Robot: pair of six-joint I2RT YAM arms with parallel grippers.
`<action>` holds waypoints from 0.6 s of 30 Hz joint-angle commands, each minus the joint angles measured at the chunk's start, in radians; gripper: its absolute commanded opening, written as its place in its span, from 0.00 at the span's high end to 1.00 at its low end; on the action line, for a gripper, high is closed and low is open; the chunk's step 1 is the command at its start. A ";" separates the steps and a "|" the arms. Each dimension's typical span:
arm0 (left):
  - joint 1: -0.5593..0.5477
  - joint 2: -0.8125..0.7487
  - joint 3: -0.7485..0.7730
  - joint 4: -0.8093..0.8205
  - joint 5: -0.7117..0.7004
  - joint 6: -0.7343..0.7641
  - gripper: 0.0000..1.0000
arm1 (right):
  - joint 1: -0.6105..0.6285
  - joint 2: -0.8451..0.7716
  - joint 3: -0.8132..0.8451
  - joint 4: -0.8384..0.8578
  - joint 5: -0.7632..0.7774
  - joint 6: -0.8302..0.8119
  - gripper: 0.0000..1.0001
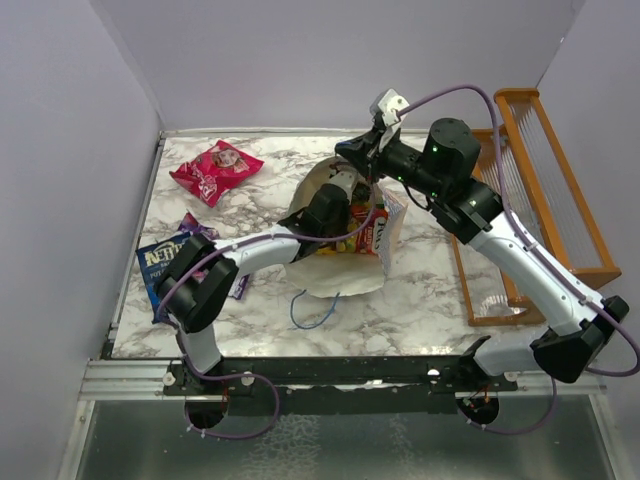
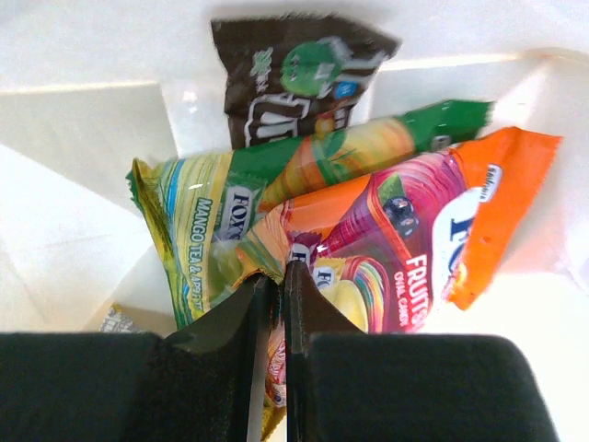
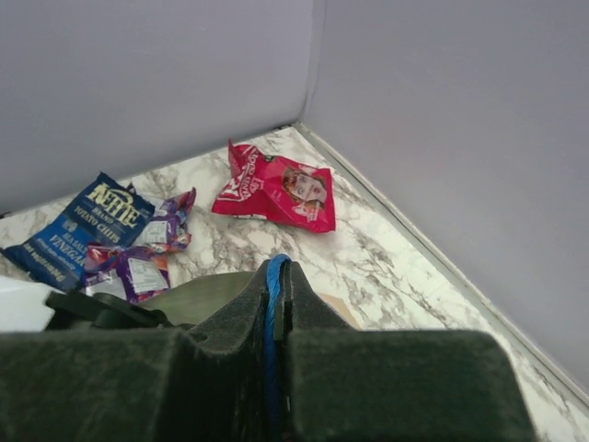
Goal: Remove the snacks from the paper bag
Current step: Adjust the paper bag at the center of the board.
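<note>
Snacks are lying inside the bag, which is sitting mid-table in the top view. The left arm is reaching in from the near left, its end going into the bag's mouth. The right gripper is hovering at the bag's far rim. Four more snacks are lying out on the marble to the left, well apart from the bag: a pink bag at the far side, a chips bag near the left edge, and two purple packs just beside the chips. A second cord is trailing on the table at the bag's near side. A rack is standing at the right edge.

In the left wrist view, the left gripper is working inside the bag, its fingers narrowed to a slit and pinching the edge of an orange pack. A yellow-green pack is lying against that pack's left side. A green pack is lying behind it, and a brown pack is leaning on the bag's white back wall.

In the right wrist view, the right gripper's fingers are clamping together on a blue cord that is running up between them. Beyond them, the pink bag, chips bag and purple packs are lying on the marble.
</note>
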 commanded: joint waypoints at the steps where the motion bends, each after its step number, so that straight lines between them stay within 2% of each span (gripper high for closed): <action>1: -0.026 -0.152 -0.020 -0.003 0.112 0.005 1.00 | 0.008 -0.043 -0.018 0.071 0.158 -0.021 0.98; 5: -0.075 -0.240 -0.050 -0.037 0.134 0.034 1.00 | 0.008 -0.046 -0.030 0.079 0.260 -0.013 0.98; 18: -0.109 -0.499 -0.102 -0.138 0.143 0.022 1.00 | 0.008 -0.049 -0.029 0.070 0.332 -0.012 0.98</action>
